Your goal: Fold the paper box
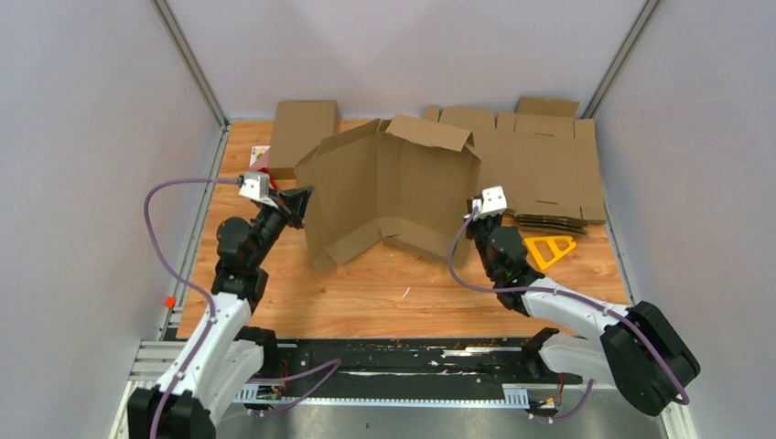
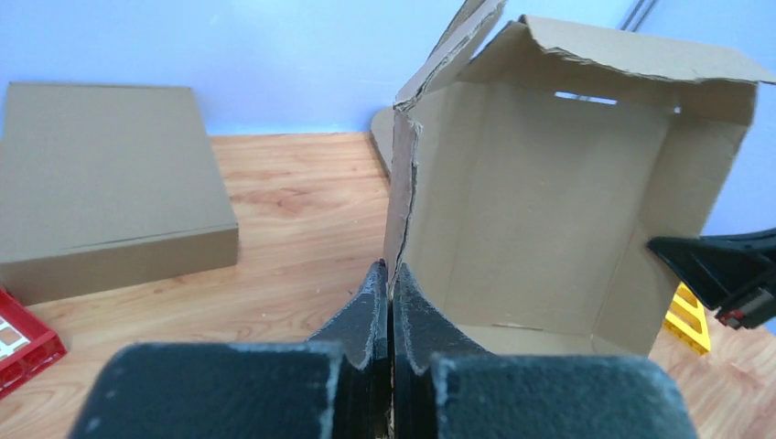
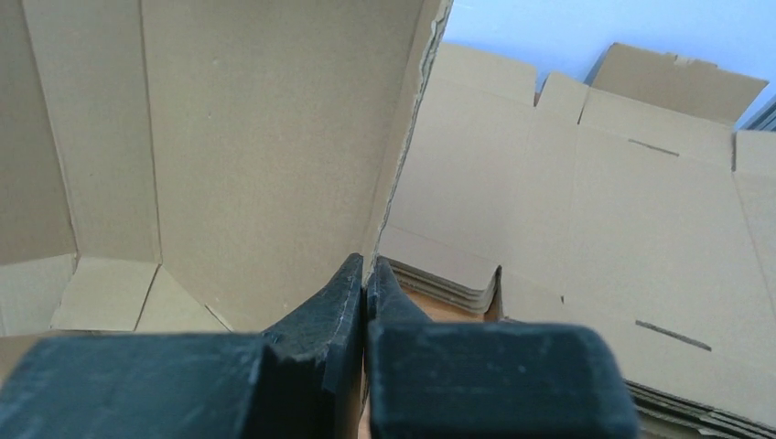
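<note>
Roughly halfway, by my judgement: the paper box [image 1: 393, 192] stands partly raised between the two sets of jaws, its walls up but its flaps splayed and the tabs not yet tucked. It is plain brown corrugated card, matte, creased and ragged at the cut edges. Beyond the right jaws lies a pile of flat blanks [image 1: 549, 174]. The left gripper [image 2: 391, 274] pinches one wall's edge, and the right gripper [image 3: 366, 265] nips the opposite wall.

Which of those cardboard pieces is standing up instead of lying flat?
The paper box in the middle, its panels raised; the stack far right and the carton far left lie flat.
</note>
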Action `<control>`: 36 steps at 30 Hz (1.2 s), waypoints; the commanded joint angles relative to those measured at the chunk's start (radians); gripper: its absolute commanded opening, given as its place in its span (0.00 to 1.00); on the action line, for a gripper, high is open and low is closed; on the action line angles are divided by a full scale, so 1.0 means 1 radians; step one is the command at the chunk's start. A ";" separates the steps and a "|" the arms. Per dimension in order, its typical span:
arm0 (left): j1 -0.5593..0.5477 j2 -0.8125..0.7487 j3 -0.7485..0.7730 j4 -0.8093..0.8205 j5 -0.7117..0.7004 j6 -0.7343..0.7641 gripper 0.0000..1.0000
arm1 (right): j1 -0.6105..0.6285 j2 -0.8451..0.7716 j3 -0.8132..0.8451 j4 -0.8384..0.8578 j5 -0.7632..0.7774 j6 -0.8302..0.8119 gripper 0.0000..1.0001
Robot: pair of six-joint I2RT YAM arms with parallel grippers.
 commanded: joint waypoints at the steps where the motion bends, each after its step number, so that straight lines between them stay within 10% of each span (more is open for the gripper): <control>1: -0.082 -0.138 -0.074 -0.038 -0.169 0.062 0.00 | 0.003 -0.046 0.034 -0.120 -0.032 0.103 0.02; 10: -0.101 -0.296 -0.178 -0.080 -0.172 0.028 0.00 | 0.004 -0.182 0.001 -0.226 -0.019 0.139 0.29; 31: -0.101 -0.349 -0.159 -0.127 -0.164 0.065 0.00 | 0.005 -0.203 -0.008 -0.232 -0.043 0.129 0.47; 36: -0.101 -0.346 -0.158 -0.125 -0.159 0.071 0.00 | -0.010 -0.201 -0.016 -0.210 -0.090 0.143 0.82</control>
